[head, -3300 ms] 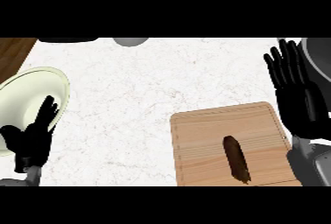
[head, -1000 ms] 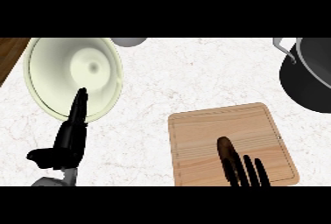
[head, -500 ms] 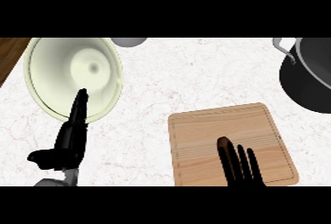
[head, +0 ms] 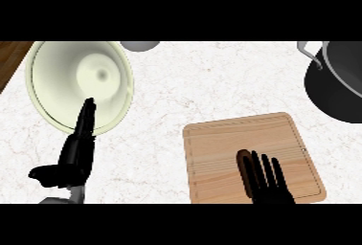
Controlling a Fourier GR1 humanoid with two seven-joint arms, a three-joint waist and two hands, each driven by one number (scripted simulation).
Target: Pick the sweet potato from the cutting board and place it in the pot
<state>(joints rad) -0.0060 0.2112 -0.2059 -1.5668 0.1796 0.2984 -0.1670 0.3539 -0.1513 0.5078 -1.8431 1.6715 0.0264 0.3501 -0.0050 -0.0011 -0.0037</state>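
Table: white, marbled with faint veins; brown wooden strip at the upper left corner.

On it, directly:
- Bowl, pale cream-green, round, upper left, reaching close to the left edge.
- Cutting board, light wood, rounded corners, groove along the rim, lower right of centre, slightly turned.
- Pot, dark grey, metal handle at its upper left, cut by the right edge.
- Grey round object, top edge, mostly cut off; kind not discernible.
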